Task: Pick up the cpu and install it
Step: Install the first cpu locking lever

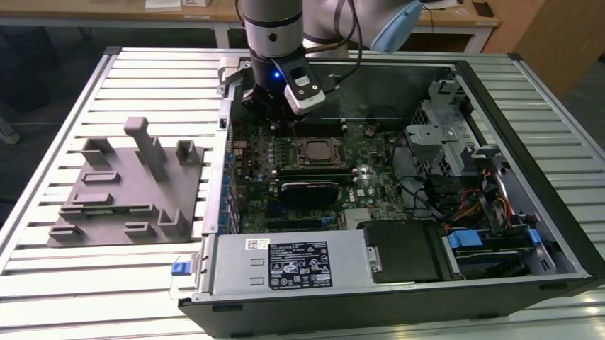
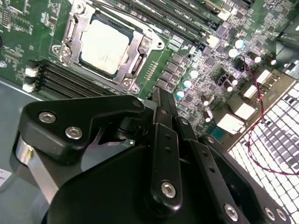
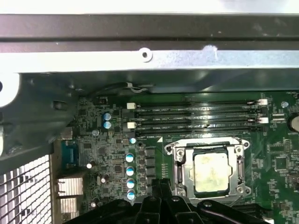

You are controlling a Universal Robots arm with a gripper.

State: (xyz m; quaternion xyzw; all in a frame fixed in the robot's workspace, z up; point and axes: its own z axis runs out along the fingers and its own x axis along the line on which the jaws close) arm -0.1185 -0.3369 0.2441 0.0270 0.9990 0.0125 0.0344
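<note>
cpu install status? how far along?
Done: the cpu lies flat inside the socket frame on the motherboard. In hand: nothing. The gripper is shut and empty, above the board beside the socket. Left: I can't tell whether the frame is latched down.

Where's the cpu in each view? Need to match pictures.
Exterior view: cpu seated mid-motherboard.
Second wrist view: cpu in socket, memory slots alongside.
First wrist view: cpu in socket.
Shared landmark: memory slots beside the socket.
</note>
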